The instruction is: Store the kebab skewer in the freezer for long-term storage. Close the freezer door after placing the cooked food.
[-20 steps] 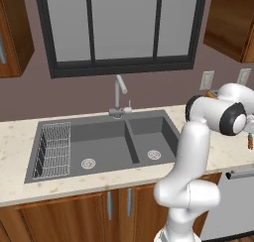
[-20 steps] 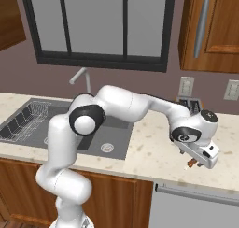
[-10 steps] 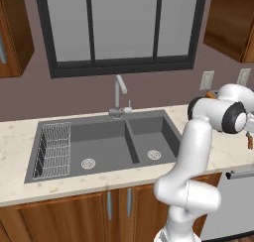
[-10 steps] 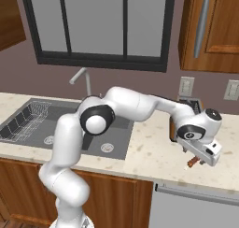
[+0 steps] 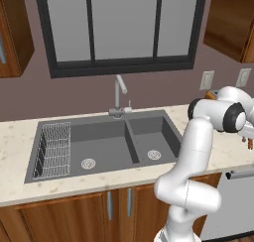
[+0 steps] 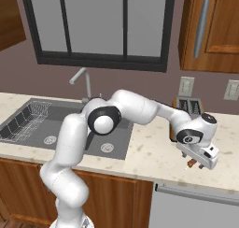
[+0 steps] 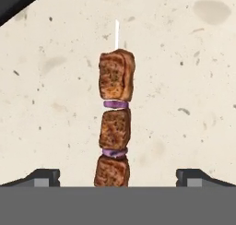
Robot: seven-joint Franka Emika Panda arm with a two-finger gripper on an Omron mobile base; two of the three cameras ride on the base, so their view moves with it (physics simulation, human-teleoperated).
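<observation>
Arm stretched right — end effector (image 6: 192, 164) pointing down (jaws spread wide).

The kebab skewer (image 7: 115, 122) is running off under the bottom of the hand view, so its lower end is staying out of sight. From the right base view it is showing as a tiny brown speck (image 6: 188, 165) under the gripper (image 6: 200, 158), too small to make out. The arm's wrist is covering most of the toaster (image 6: 188, 104) behind it
</observation>
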